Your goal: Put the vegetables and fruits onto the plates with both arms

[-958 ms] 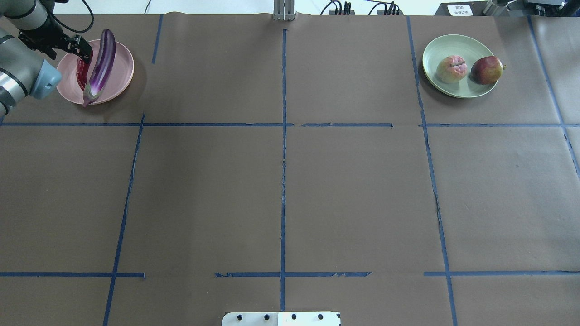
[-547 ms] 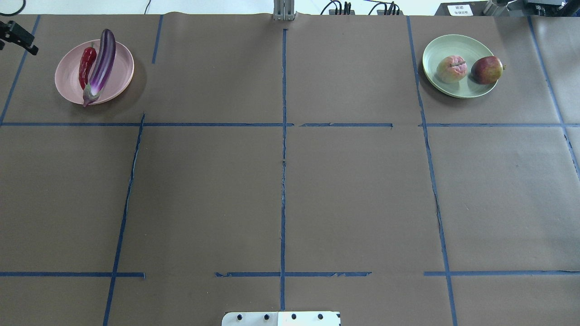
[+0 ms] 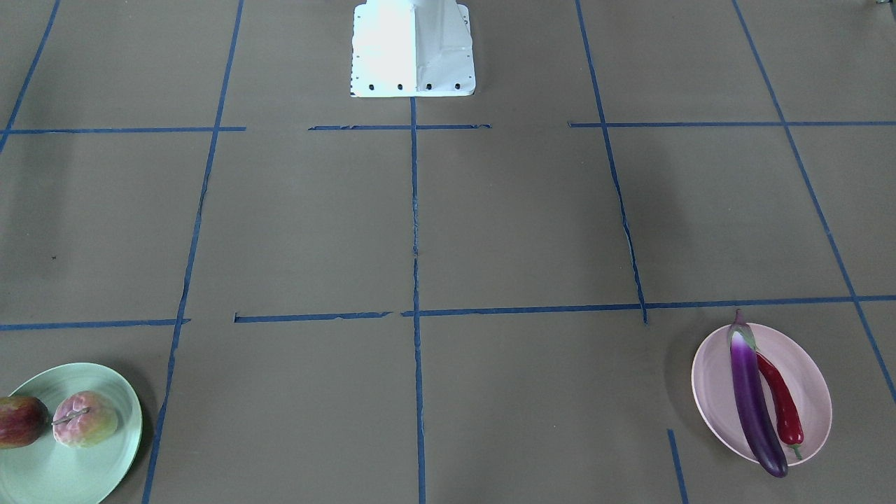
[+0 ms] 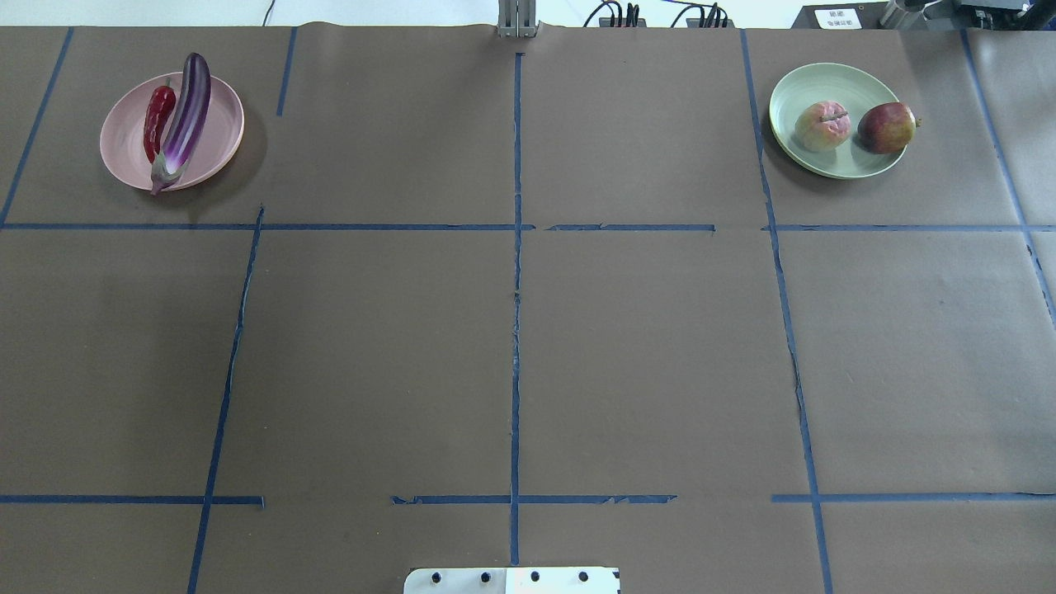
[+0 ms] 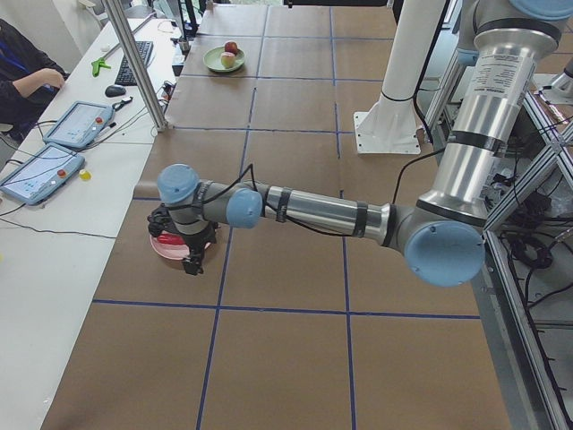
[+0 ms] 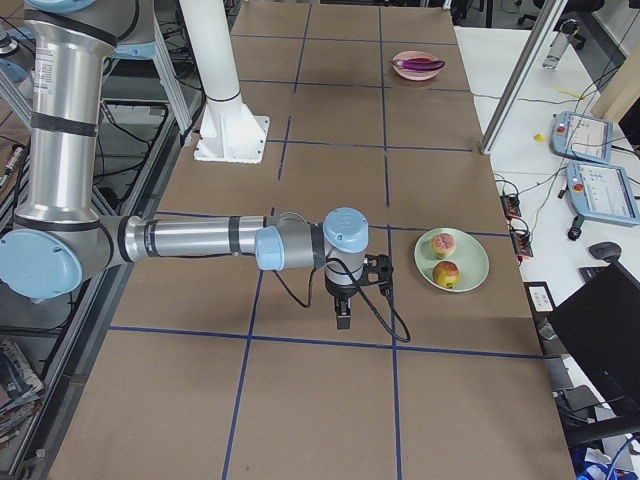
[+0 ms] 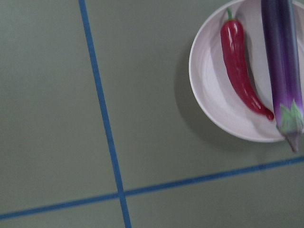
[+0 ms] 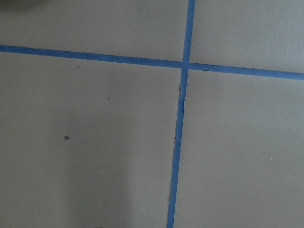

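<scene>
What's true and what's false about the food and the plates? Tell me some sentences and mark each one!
1. The eggplant and the red chili pepper lie on the pink plate. True.
2. Both apples sit on the bare table. False: the dark red apple and the pale pink apple rest on the green plate.
3. The eggplant's stem end pokes out past the pink plate's rim. True.
4. The chili pepper is longer than the eggplant. False: the eggplant is longer.

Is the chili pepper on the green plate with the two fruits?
No, the chili pepper lies beside the eggplant on the pink plate.
</scene>
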Robot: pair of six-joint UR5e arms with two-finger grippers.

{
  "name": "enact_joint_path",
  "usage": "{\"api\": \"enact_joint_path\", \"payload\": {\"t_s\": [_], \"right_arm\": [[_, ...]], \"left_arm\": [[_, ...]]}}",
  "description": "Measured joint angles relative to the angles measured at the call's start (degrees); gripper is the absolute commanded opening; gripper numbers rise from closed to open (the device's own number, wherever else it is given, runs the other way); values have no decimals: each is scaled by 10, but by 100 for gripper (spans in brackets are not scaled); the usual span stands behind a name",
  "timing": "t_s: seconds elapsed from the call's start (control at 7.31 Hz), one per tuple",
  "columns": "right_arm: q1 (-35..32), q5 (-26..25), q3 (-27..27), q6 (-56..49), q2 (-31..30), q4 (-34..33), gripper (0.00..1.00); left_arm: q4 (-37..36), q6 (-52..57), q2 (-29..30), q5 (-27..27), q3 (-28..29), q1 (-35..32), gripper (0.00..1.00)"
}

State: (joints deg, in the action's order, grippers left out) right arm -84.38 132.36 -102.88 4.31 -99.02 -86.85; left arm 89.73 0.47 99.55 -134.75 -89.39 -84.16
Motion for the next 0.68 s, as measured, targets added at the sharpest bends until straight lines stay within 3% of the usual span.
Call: {"api": "enact_joint_path", "payload": {"t_s": [0.27, 0.68], "right_arm": [[0, 1, 0, -1, 0, 0, 100], [0, 1, 0, -1, 0, 0, 100]], "left_arm": [[-6, 3, -112, -3, -91, -9, 100], [-4, 1, -177, -2, -119, -19, 100]]}}
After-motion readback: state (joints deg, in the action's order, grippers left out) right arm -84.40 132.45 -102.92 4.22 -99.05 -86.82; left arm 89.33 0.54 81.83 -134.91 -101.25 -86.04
